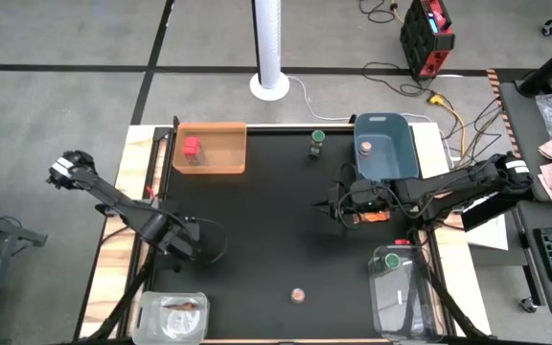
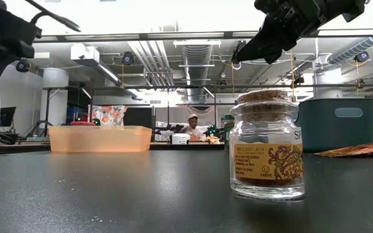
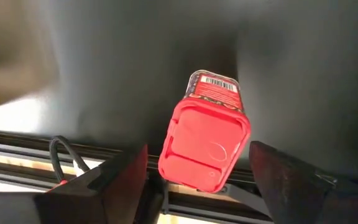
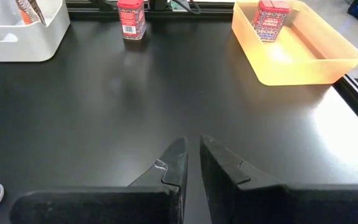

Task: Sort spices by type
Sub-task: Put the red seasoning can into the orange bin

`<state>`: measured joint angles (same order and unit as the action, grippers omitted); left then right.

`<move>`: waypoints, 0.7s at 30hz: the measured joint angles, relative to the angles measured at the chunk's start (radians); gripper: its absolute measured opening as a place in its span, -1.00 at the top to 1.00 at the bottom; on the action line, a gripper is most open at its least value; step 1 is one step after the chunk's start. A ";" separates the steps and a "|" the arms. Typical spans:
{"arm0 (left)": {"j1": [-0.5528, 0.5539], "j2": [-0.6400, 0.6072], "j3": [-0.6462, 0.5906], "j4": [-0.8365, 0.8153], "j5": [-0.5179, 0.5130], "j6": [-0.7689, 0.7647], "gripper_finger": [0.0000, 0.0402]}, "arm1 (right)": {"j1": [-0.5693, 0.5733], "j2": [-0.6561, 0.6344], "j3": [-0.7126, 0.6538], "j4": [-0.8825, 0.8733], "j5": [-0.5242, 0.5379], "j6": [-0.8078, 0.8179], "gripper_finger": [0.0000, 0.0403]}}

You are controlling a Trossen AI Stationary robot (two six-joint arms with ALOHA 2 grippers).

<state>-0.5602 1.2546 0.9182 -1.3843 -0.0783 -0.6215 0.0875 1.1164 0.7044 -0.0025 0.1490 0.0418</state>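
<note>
Between the spread fingers of the left claw [image 1: 182, 241], close to the table's left edge, a red box [image 3: 205, 134] stands on the black table [image 1: 257, 240]. The claw is wide open and grips nothing; its fingers [image 3: 114, 180] straddle the box with space showing on both sides. From above the box is hidden under the wrist.

The step in hand looks like picking this box up to join its twin. The box sits skewed to the line between the fingers, so a small wrist turn would bring the pads flat against two opposite faces rather than the corners. It should then descend straight, close below the lid, and lift clear before travelling. The table's edge rail runs just beside the box and could catch a finger.

Farther along the same side, the second red box [image 1: 192, 148] is already in the orange tray [image 1: 230, 165], with bare table between. A cork-topped jar [image 2: 267, 145] stands alone near the front edge, well apart. The right claw [image 4: 191, 155] hovers at mid-right, pinched shut and empty, near a flat packet [image 1: 377, 218]. Beyond it are a blue tub [image 1: 398, 163] and a green-capped jar [image 1: 317, 144]. Nothing blocks the route to the tray.
</note>
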 joint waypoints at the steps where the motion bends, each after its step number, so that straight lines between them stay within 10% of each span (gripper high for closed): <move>1: 0.000 0.006 -0.004 0.002 -0.001 0.002 -0.32 | 0.000 0.000 0.000 0.000 0.000 0.000 0.83; 21: 0.000 0.069 -0.141 0.205 0.070 0.026 -0.12 | 0.000 0.000 -0.002 0.000 0.000 0.001 0.83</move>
<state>-0.5602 1.3235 0.7776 -1.1791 -0.0080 -0.5960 0.0875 1.1164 0.7021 -0.0029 0.1490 0.0425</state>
